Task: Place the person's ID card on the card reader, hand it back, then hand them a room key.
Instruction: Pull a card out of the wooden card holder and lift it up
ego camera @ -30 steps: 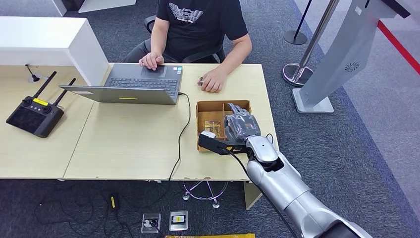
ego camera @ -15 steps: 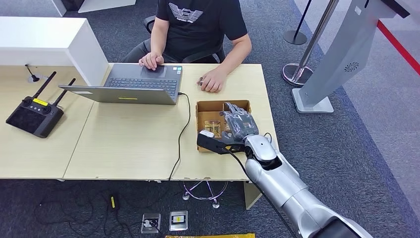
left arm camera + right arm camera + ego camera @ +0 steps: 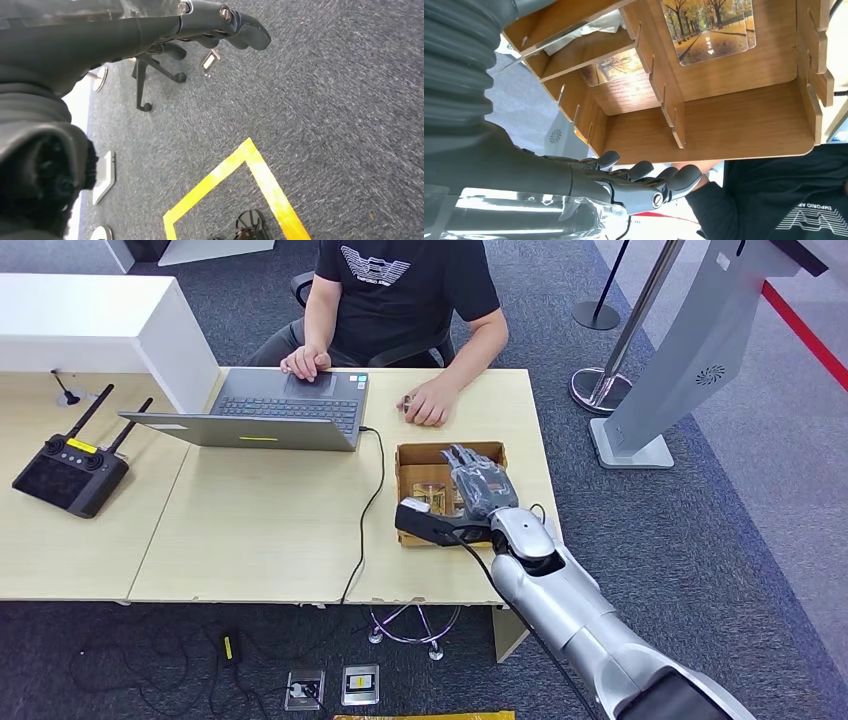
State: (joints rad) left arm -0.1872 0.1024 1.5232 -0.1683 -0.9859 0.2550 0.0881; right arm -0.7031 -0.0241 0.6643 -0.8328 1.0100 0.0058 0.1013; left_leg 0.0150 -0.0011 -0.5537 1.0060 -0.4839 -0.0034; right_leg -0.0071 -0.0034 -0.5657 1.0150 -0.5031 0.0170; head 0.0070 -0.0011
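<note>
My right hand (image 3: 478, 483) hovers open over the wooden box (image 3: 410, 455) at the table's right end, fingers stretched toward the person. Seen from the right wrist, the fingers (image 3: 644, 181) hold nothing above the box's compartments. Room key cards with an autumn tree picture lie in the box (image 3: 734, 125): one stack (image 3: 709, 27) in a large compartment, another card (image 3: 616, 67) in the adjacent one. One key card (image 3: 432, 492) appears beside my hand. My left hand (image 3: 220, 20) hangs over the carpet, holding nothing. The person's hand (image 3: 430, 405) rests on the table beyond the box.
An open laptop (image 3: 285, 405) sits before the person, whose other hand (image 3: 305, 362) is on it; its black cable (image 3: 368, 510) runs off the front edge. A black remote controller (image 3: 70, 472) lies far left. Bare tabletop (image 3: 270, 530) lies left of the box.
My right hand has slid a little further over the box, toward the person and slightly left. The person has not moved.
</note>
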